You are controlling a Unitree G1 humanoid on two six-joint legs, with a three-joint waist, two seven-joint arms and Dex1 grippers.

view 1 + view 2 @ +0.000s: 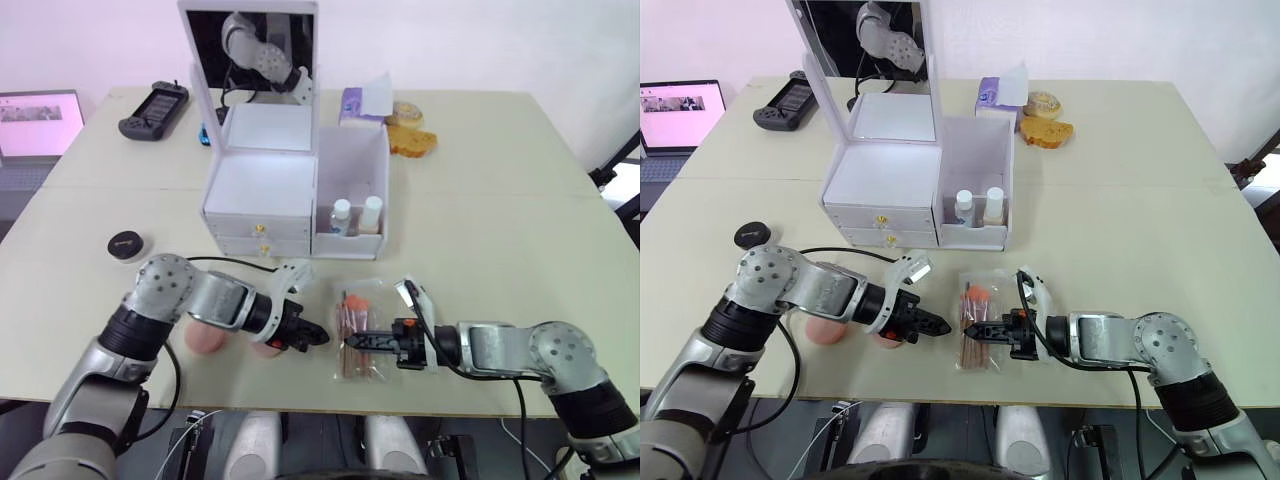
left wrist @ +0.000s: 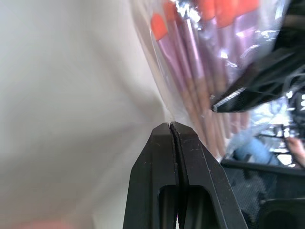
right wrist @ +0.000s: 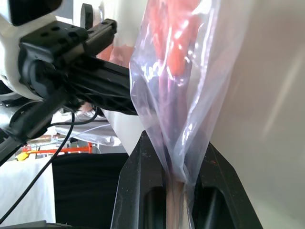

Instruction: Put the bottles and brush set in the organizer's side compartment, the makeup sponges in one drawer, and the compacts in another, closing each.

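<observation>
Brush set [image 1: 358, 325]: a flat, clear, crinkled plastic pouch holding several thin pink-handled brushes with orange-red tips. It lies near the table's [image 1: 500, 220] near edge, in front of the organizer [image 1: 295, 190] and between the two grippers. Its long axis runs near to far, with the orange tips at the far end, toward the organizer, and the handle ends at the near end.

Right gripper [image 1: 362, 343] reaches in from the right and is clamped on the pouch at its near part; in the right wrist view the plastic and the handles sit pinched between the two black fingers [image 3: 138, 191]. Left gripper [image 1: 318, 338] comes from the left with its fingers pressed together, their tips at the pouch's left edge; the left wrist view shows them closed right at the plastic's rim, though whether a fold of it is caught I cannot tell.

Two bottles [image 1: 356, 215] with white caps stand upright side by side in the side compartment [image 1: 352, 180], at the organizer's right end. Both gold-knobbed drawers [image 1: 262, 238] look pushed in. Pink makeup sponges [image 1: 205, 338] lie on the table under the left arm. One black-lidded compact [image 1: 126, 244] sits well to the left.
</observation>
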